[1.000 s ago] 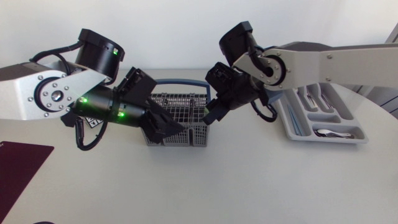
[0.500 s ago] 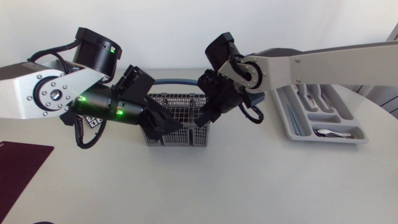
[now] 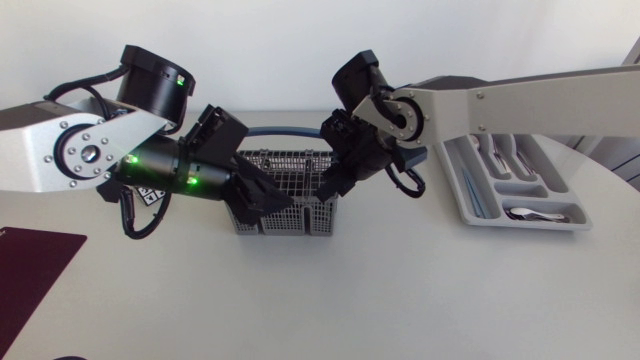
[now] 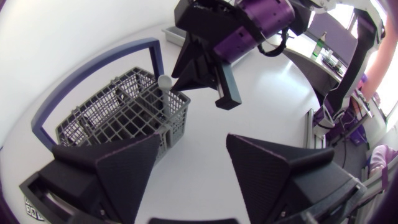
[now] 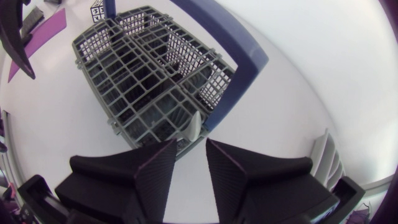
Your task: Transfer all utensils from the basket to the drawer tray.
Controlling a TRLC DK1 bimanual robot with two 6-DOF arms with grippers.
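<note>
We hold our right gripper (image 5: 190,149), fingers narrowly parted, just short of the slim silver utensil (image 5: 193,126) standing in a corner of the grey wire basket (image 5: 102,93); closing off-centre, we may tip it. Our left gripper (image 4: 194,142) gapes wide.

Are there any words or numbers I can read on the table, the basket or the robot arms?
None can be read.
The black-and-white card beside the basket shows only a pattern of squares, no letters or numbers.
</note>
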